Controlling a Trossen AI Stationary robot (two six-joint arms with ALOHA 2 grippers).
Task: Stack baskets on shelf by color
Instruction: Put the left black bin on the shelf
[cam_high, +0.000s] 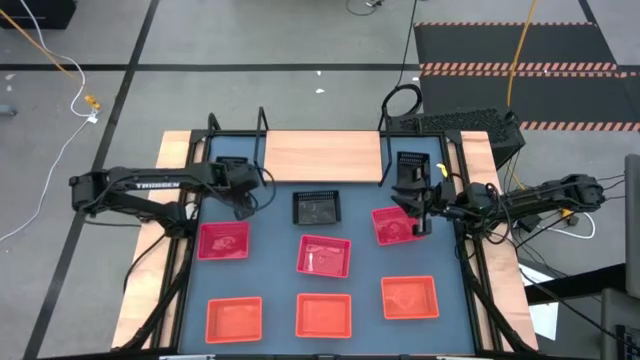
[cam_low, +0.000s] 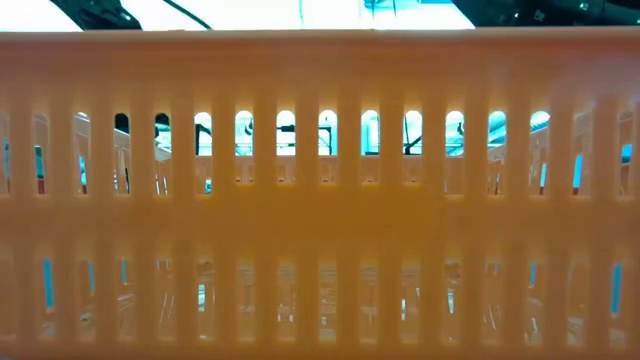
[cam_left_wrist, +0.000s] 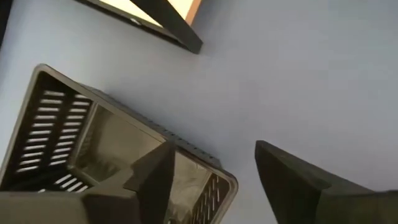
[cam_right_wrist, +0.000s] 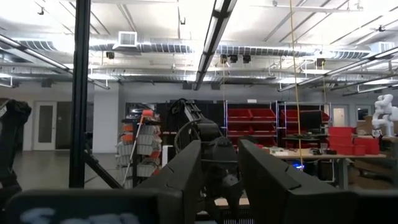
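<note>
Baskets are mostly unsorted: three orange-red along the bottom of the high view, three pinkish-red across the middle, one black basket at centre. Nothing is seen stacked on the shelf at upper centre. A second black basket is below the empty right gripper at right of centre. The left gripper is spread, holding nothing, over a further black basket.

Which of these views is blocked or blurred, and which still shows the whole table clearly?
The low view is almost filled by an orange-red basket pressed close and soft-focused, with backlight showing through its slots; the left wrist view is slightly blurred over a black basket; the high view shows the shelf evenly lit.
</note>
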